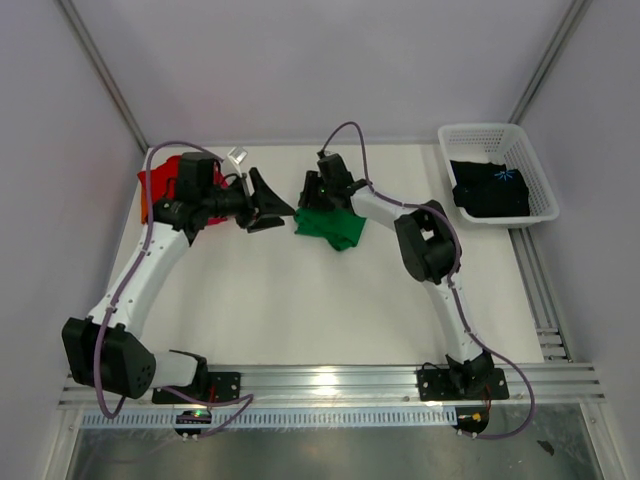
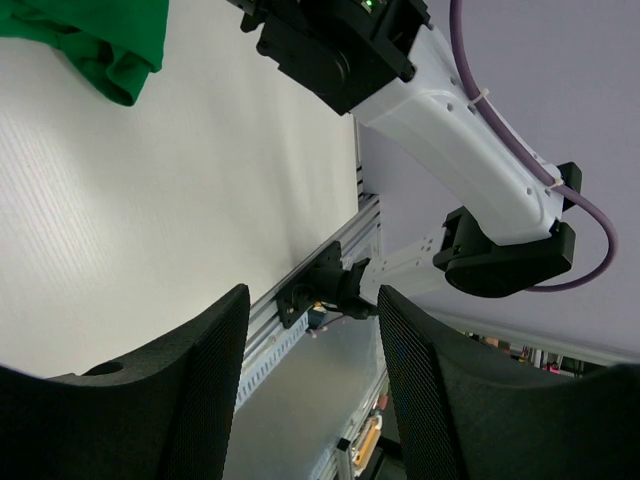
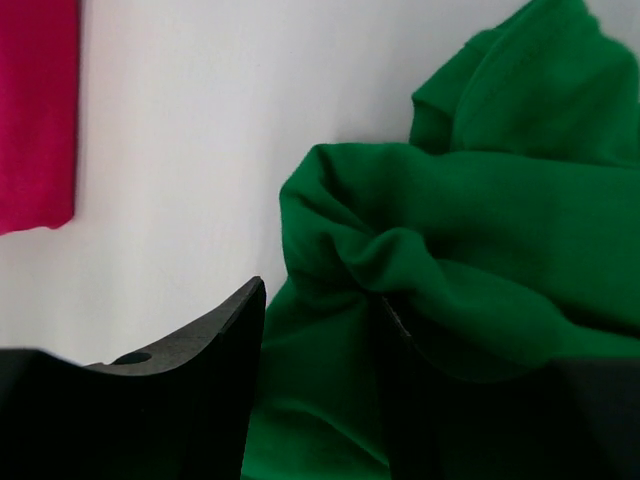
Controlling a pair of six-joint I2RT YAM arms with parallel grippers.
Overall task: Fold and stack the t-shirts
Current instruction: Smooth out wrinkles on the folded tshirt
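Observation:
A bright green t-shirt (image 1: 331, 226) lies crumpled at the middle back of the table. My right gripper (image 1: 318, 199) is down at its upper left edge. In the right wrist view the right gripper (image 3: 320, 300) stands open, a fold of the green t-shirt (image 3: 470, 250) bunched between its fingers and draped over the right one. A magenta-pink t-shirt (image 3: 35, 110) lies flat off to the left. A red t-shirt (image 1: 160, 181) sits at the back left, partly hidden by my left arm. My left gripper (image 1: 275, 210) hovers left of the green shirt, open and empty (image 2: 312, 297). A black t-shirt (image 1: 490, 189) lies in the basket.
The white lattice basket (image 1: 528, 162) stands at the back right corner. An aluminium rail (image 1: 330, 380) runs along the table's near edge by both arm bases. Grey walls close in at the left, back and right.

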